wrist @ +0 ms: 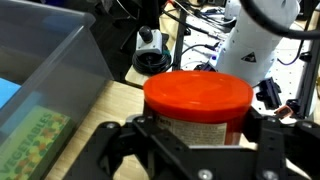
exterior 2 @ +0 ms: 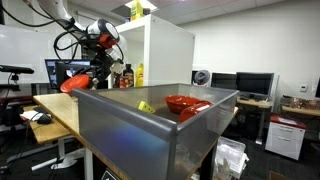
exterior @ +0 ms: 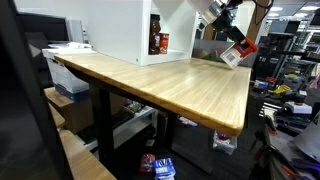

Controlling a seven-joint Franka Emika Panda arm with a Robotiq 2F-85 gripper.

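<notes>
The jar (wrist: 197,100) is a squat cylinder with a smooth, glossy red lid and a paper-labelled body. It is held in the air over the far edge of the pale wooden tabletop (exterior: 170,85). In both exterior views it hangs tilted, its long axis slanting, with the lid end pointing toward the wrist. The gripper (wrist: 195,140) has its black fingers pressed against the body from both sides, pinching the jar. Beside it on the tabletop stands a boxy white cabinet (exterior: 120,30). A clear plastic bin (exterior 2: 150,130) with straight walls holds a shiny red bowl (exterior 2: 185,103).
</notes>
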